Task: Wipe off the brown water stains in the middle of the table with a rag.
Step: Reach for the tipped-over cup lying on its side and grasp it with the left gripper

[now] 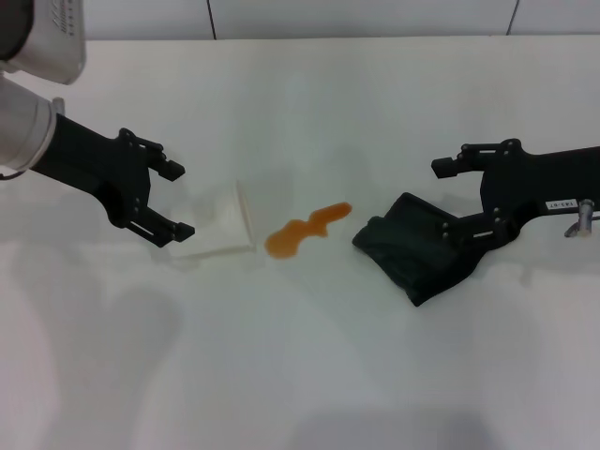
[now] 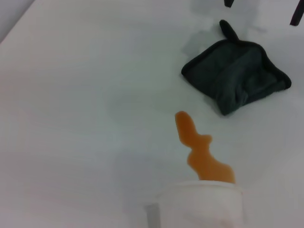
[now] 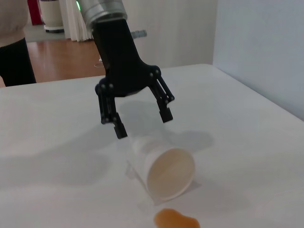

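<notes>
Fingers of the right hand (image 1: 461, 199) are spread wide, one above the rag (image 1: 419, 244) and the lower one lying over its far edge; whether that finger actually touches the cloth cannot be told, and nothing is pinched. The rag sits crumpled on the tabletop (image 1: 375, 94) just below this hand, a dark, soft heap with a hemmed border and several folds, one corner sticking up toward the arm in the left wrist view.

It looks light and limp, so it should bunch rather than slide when pressed, and it will likely sag from wherever it is lifted. A sensible hold would be across the thick folded middle or the raised ridge nearest the hand, where both fingers can close on several layers; a single thin corner would probably leave most of the cloth dragging. Dry fabric on this smooth surface may skid a little before the grip bites.

Near the rag, toward the centre, lie the brown water stains (image 1: 305, 230): a wavy orange-brown puddle with a rounder blob at the end nearest a tipped-over white paper cup (image 1: 225, 228). Beyond the cup hovers the left hand (image 1: 178, 199), fingers released and apart, above the tabletop and holding nothing, moving slowly toward the cup.
</notes>
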Controlling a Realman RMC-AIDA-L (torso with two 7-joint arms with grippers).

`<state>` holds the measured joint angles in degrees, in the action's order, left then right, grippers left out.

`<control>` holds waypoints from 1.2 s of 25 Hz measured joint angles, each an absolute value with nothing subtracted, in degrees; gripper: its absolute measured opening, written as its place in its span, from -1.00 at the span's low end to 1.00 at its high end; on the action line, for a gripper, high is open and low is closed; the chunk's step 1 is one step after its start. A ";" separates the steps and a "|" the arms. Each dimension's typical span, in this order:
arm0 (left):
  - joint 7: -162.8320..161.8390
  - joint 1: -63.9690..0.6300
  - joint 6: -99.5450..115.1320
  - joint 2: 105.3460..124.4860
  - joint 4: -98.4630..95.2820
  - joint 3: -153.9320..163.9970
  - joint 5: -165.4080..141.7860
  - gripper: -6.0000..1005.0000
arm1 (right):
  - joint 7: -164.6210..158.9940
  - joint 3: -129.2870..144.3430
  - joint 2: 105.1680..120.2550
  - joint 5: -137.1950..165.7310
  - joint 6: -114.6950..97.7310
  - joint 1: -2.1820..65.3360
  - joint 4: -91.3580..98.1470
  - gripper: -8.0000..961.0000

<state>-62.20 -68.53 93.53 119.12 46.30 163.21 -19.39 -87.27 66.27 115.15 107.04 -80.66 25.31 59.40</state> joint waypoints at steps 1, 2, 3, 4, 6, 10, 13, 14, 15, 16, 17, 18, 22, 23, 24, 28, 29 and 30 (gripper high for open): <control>-62.20 -68.53 92.99 119.13 45.80 163.21 -19.69 0.77 | -87.27 66.27 115.17 107.04 -80.68 25.31 59.40 0.76; -62.19 -68.53 92.67 119.13 45.43 163.21 -20.00 0.77 | -87.27 66.27 115.17 107.04 -80.68 25.31 59.40 0.76; -62.17 -68.53 92.57 119.13 45.33 163.21 -20.16 0.77 | -87.27 66.27 115.18 107.05 -80.67 25.31 59.40 0.76; -62.12 -68.54 92.42 119.14 45.16 163.21 -20.36 0.77 | -87.27 66.27 115.18 107.05 -80.62 25.31 59.40 0.76; -62.12 -68.55 91.65 119.12 44.38 163.21 -20.69 0.77 | -87.27 66.27 115.19 107.05 -80.60 25.31 59.40 0.76; -62.60 -68.66 89.65 119.11 42.87 163.21 -22.01 0.78 | -87.27 66.27 115.21 107.05 -80.56 25.28 59.41 0.76; -63.09 -68.69 88.03 119.18 41.79 163.21 -22.69 0.78 | -87.27 66.27 115.22 107.05 -80.54 25.25 59.41 0.76; -63.25 -68.69 87.55 119.19 41.27 163.21 -22.76 0.78 | -87.27 66.27 115.23 107.05 -80.53 25.24 59.41 0.76; -63.38 -68.70 87.02 119.20 40.73 163.21 -22.78 0.78 | -87.27 66.27 115.23 107.05 -80.52 25.24 59.41 0.76; -63.45 -68.70 86.73 119.20 40.48 163.21 -22.78 0.78 | -87.27 66.27 115.23 107.05 -80.51 25.23 59.42 0.76; -63.59 -68.70 86.13 119.22 40.02 163.22 -22.77 0.78 | -87.27 66.27 115.23 107.05 -80.51 25.22 59.42 0.76; -63.69 -68.68 85.64 119.25 39.76 163.22 -22.72 0.78 | -87.27 66.27 115.23 107.05 -80.50 25.22 59.42 0.75; -63.78 -68.63 84.42 119.29 38.49 163.21 -22.37 0.77 | -87.27 66.27 115.23 107.05 -80.50 25.22 59.42 0.75; -63.80 -68.63 84.08 119.29 38.21 163.22 -22.24 0.77 | -87.27 66.27 115.23 107.05 -80.48 25.20 59.42 0.75; -63.82 -68.63 83.77 119.29 37.99 163.21 -22.20 0.77 | -87.27 66.27 115.23 107.05 -80.46 25.18 59.42 0.75; -63.87 -68.63 82.66 119.28 36.96 163.19 -22.15 0.77 | -87.27 66.27 115.22 107.05 -80.41 25.14 59.42 0.75; -63.87 -68.63 82.66 119.28 36.96 163.19 -22.15 0.77 | -87.27 66.27 115.23 107.05 -80.41 25.14 59.41 0.75; -63.88 -68.61 82.46 119.29 36.77 163.18 -22.14 0.77 | -87.27 66.27 115.23 107.05 -80.41 25.13 59.41 0.75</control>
